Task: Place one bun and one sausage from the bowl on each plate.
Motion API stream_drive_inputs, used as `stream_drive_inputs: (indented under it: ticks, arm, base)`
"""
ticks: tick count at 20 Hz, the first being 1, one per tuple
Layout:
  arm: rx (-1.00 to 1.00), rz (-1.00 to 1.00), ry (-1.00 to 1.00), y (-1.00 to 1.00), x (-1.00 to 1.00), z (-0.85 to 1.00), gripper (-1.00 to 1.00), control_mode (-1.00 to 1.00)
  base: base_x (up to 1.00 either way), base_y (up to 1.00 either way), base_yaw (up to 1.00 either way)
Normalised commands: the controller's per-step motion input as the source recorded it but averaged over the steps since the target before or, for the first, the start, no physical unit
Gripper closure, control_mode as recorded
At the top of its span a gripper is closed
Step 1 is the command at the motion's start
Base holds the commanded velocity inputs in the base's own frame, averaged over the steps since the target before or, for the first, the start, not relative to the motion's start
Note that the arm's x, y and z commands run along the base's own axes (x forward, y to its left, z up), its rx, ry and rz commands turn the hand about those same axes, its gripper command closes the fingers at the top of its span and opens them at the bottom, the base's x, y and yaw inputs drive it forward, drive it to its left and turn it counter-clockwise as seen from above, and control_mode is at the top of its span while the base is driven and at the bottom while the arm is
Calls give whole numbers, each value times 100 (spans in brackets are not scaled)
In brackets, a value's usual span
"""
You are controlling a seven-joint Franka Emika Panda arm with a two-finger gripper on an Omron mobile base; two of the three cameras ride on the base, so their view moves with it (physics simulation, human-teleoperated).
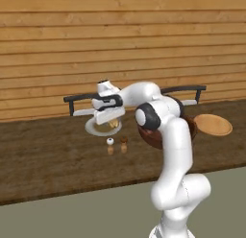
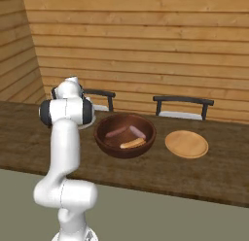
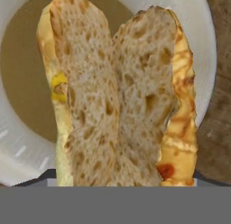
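Tool [image 1: 111, 121]: being held over the grey-white plate [image 1: 94, 130] on the bench [image 1: 53, 150], jaws spread around a split bun [image 3: 118, 96]. Whether it is being gripped cannot be told. Sausages [image 2: 116, 132] are lying in the bowl [image 2: 104, 143].

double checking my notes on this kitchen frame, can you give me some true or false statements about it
1. A bun lies over the pale plate. True.
2. The bowl is empty. False: two sausages and another bun lie in it.
3. The tan wooden plate holds a sausage. False: it is bare.
4. Two small shakers stand on the table near the pale plate. True.
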Motion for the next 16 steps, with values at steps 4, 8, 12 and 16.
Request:
stream_drive_inputs:
  ticks: [4, 8, 12, 16]
  arm:
    - [6, 1, -4, 0, 10, -14, 100, -100]
    - [0, 0, 0, 2, 49, -13, 100, -100]
    - [0, 0, 0, 0, 0, -43, 100, -100]
    - [0, 0, 0, 0, 1, -3, -100, -100]
  base:
    - [0, 0, 0]
    - [0, 0, 0]
    - [0, 0, 0]
    - [0, 0, 0]
